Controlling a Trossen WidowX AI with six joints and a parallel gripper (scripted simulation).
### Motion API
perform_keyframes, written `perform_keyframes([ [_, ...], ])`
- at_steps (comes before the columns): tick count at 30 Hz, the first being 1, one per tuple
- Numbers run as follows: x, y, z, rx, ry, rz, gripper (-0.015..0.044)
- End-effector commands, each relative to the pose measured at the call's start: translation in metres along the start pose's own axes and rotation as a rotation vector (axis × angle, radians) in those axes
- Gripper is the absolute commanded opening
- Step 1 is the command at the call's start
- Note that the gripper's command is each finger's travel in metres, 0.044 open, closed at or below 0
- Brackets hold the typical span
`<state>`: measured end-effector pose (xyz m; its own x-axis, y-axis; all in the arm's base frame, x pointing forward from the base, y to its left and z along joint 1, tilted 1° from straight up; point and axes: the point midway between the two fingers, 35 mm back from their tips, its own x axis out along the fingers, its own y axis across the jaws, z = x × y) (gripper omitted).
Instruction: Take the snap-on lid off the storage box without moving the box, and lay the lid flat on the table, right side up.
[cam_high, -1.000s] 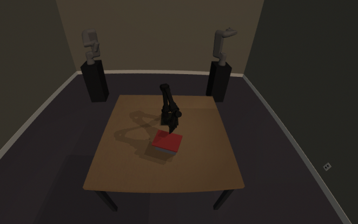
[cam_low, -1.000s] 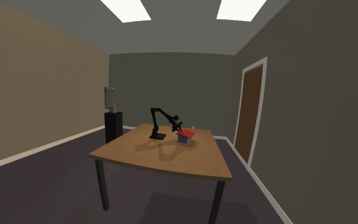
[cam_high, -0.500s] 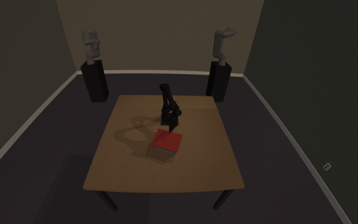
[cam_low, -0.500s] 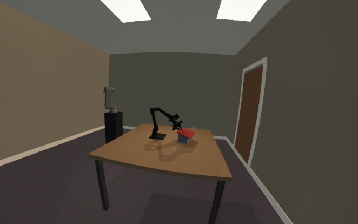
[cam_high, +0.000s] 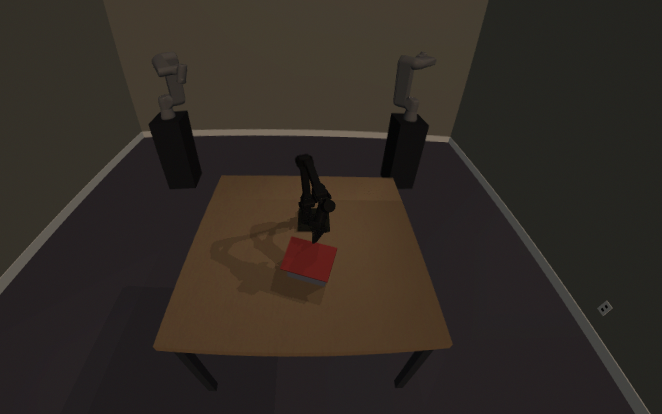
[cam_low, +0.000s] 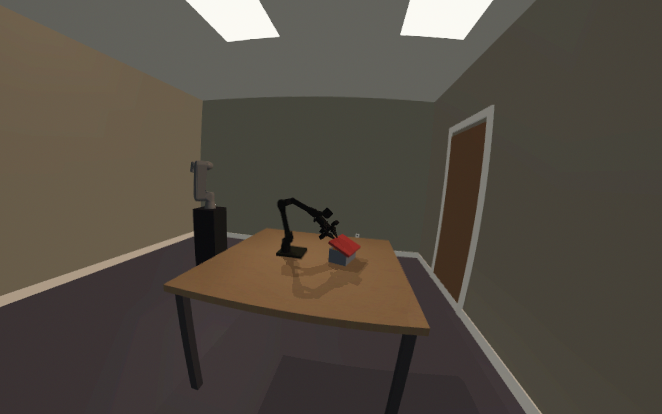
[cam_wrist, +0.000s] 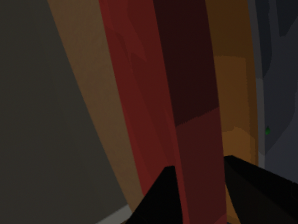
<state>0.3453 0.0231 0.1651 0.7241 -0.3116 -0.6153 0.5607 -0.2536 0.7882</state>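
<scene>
Clenched on the edge of the red lid (cam_low: 344, 244), our gripper (cam_low: 331, 233) has that lid pinched between its two dark fingers, and the lid is tilted: its arm-side edge is raised at the fingertips while the opposite edge is low on the grey storage box (cam_low: 342, 257).

We take the scene from the big things down. Our wooden table (cam_high: 300, 325) carries the arm's base toward its far side, and the box sits in front of that base, close to the table's middle and turned a little askew to the table's edges. In the top view the lid (cam_high: 308, 260) lies just nearer than the gripper (cam_high: 316, 239), which meets it at the far edge, near the middle. So the lid runs away from the pincer toward the near side, and we judge that the far edge is the one being peeled up while the near edge acts as a hinge. The coming move turns on this: a pull up and back toward the base should free the low side, and a sideways tug risks dragging the box.

The exterior view shows us the slope of the lid and a grey wall beneath it, which the top view flattens into a thin grey strip (cam_high: 306, 280) along the near edge. Our wrist view alone shows the red rim (cam_wrist: 189, 163) running between the fingers, long axis straight away from the palm.
</scene>
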Motion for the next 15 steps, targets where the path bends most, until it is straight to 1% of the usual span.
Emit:
perform_keyframes([
  [1, -0.002, 0.008, -0.001, -0.001, 0.004, 0.004, 0.0],
  [15, -0.007, 0.028, -0.001, -0.001, 0.004, 0.005, 0.0],
])
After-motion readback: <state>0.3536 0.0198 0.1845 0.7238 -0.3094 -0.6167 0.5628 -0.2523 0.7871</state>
